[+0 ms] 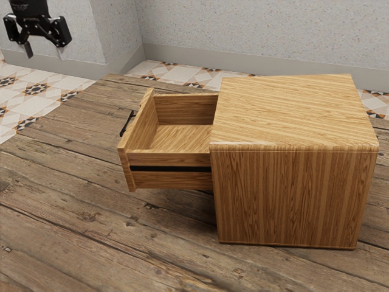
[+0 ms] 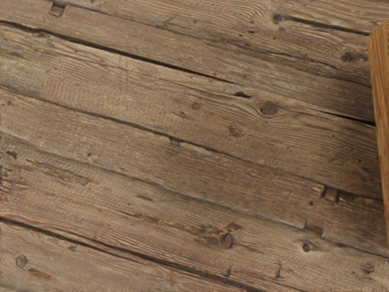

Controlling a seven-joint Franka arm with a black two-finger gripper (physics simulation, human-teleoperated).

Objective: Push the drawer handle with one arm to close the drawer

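1. Take as landmark the light-brown, striped wooden cabinet [image 1: 295,194], box-shaped and upright on the weathered brown plank tabletop [image 1: 79,201].

2. See the light-brown wooden drawer [image 1: 182,138] standing well out of the cabinet, on its side toward the exterior view's left; make out a black strip [image 1: 170,169] along the drawer's outer side wall.

3. Find the slim black bar handle [image 1: 127,123] on the drawer's outer face, pointing away from the cabinet and well apart from it.

4. Carry the black two-finger gripper [image 1: 44,56] raised above tabletop level, on the cabinet's drawer side and well apart from it, with jaws spread wide and nothing between.

5. Looking from the jaws, find the handle lower down and nearer the cabinet, well apart from both fingers; cannot tell the exact gap in depth.

6. In the wrist view, see planks and, at their border, a strip of light-brown wood [image 2: 381,109]; cannot tell which part.

7. Beyond the cabinet, see a pale speckled wall [image 1: 213,24] and patterned tile floor [image 1: 36,91].
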